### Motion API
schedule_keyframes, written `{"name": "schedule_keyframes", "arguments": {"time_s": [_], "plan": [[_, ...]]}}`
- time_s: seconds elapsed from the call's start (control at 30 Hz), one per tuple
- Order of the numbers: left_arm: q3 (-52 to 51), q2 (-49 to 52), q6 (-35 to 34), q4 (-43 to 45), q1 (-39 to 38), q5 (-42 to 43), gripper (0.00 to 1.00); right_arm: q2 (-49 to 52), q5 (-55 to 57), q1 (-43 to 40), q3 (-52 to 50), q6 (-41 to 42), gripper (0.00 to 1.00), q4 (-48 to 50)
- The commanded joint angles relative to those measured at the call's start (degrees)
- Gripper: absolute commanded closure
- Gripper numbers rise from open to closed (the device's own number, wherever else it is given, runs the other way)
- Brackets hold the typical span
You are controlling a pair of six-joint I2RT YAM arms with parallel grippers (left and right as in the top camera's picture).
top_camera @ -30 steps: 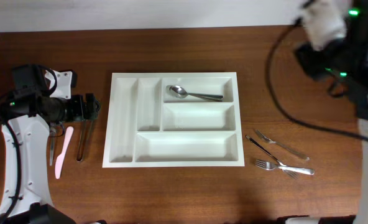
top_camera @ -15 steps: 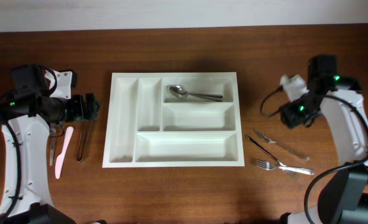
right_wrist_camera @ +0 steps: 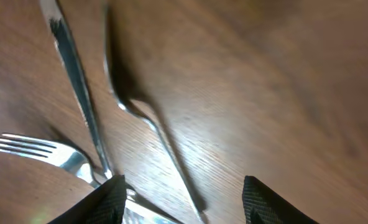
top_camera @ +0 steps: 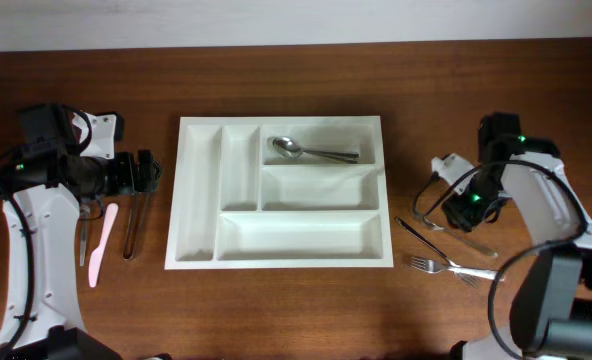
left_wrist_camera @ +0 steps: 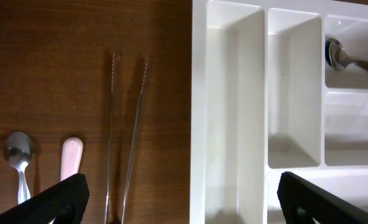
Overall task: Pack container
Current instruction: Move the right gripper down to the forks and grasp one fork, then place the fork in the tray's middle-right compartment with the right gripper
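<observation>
The right end effector (right_wrist_camera: pixel 183 202) hangs open and empty just above loose cutlery on the desk (top_camera: pixel 296 310), with a fork (right_wrist_camera: pixel 41 150) to one side and a slim utensil handle (right_wrist_camera: pixel 165 149) running between its fingers (right_wrist_camera: pixel 106 202). The left end effector (left_wrist_camera: pixel 184 202) stands wide open, gripping nothing, near the chopsticks (left_wrist_camera: pixel 125 137) by the left edge of the container (top_camera: pixel 198 190). The white container lies mid-desk between the arms, with a spoon (top_camera: pixel 311 152) in its upper wide compartment.
</observation>
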Motion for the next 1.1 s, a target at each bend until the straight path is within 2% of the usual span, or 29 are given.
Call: {"name": "schedule_keyframes", "arguments": {"time_s": [0.0, 0.23, 0.47, 0.63, 0.8, 1.07], "plan": [[1.0, -0.1, 0.9, -0.1, 0.3, 1.0, 0.01, 2.2, -1.9, 1.2, -0.9, -1.4, 0.40, 0.1], [1.0, -0.1, 0.9, -0.1, 0.3, 1.0, 0.01, 6.0, -1.9, 2.8, -0.9, -1.3, 0.41, 0.5], [1.0, -0.1, 0.9, -0.1, 0.3, 1.0, 0.01, 10.0, -1.6, 3.1, -0.9, 1.1, 0.49, 3.3], [1.0, -0.1, 0.9, -0.1, 0.3, 1.0, 0.01, 11.4, -1.6, 3.1, -0.9, 1.5, 0.61, 3.7], [1.0, -0.1, 0.9, -0.1, 0.3, 1.0, 0.01, 11.5, -0.3, 3.1, -0.9, 4.2, 0.96, 5.5], [1.0, -0.1, 0.9, -0.1, 0.3, 1.0, 0.01, 11.4, 3.2, 3.1, 0.4, 7.8, 0.96, 8.5]]}}
